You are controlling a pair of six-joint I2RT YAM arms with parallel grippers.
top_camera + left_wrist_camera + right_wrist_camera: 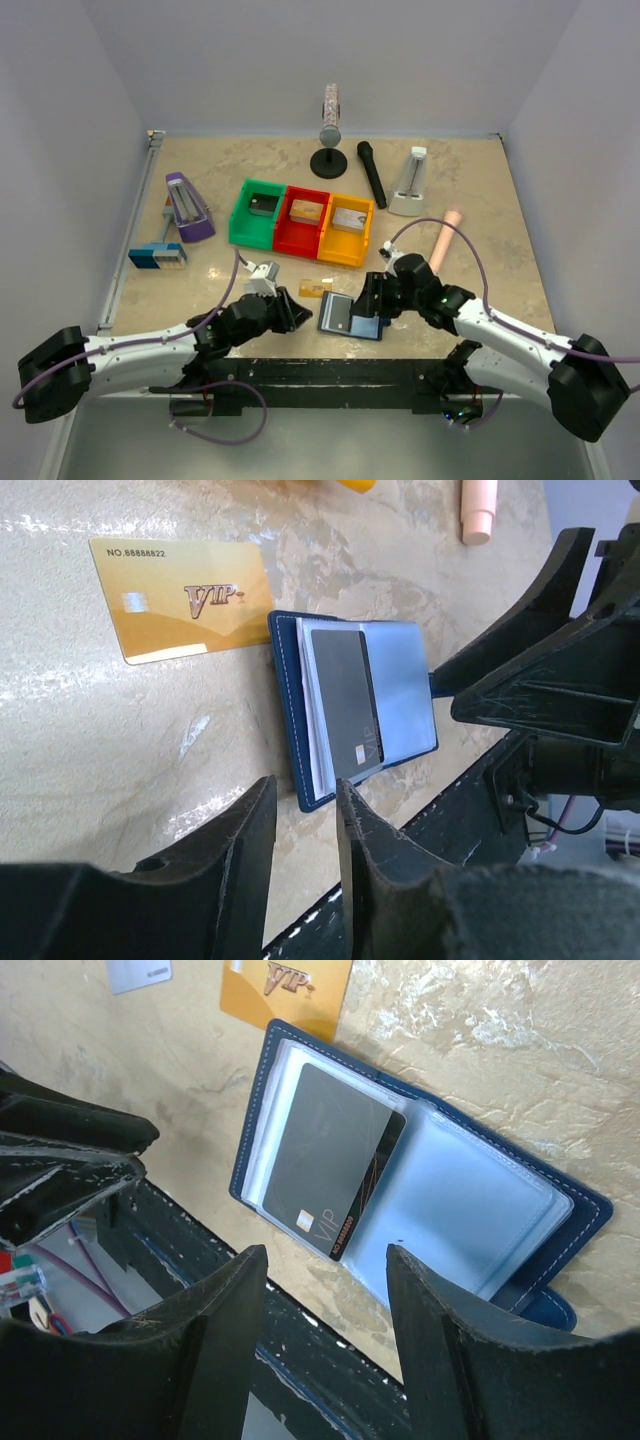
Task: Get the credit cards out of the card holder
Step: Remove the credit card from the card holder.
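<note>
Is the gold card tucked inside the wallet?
No, the gold card lies flat on the table beside the open card holder, whose slots show a black card.

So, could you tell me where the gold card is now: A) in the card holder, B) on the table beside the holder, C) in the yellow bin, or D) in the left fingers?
B: the gold card lies flat on the table beside the open card holder.

The top view looks down from high behind the near edge over the whole beige marbled worktop. Each wrist view peers close past its own black fingers at the open navy bifold card holder, which all three views share
</note>
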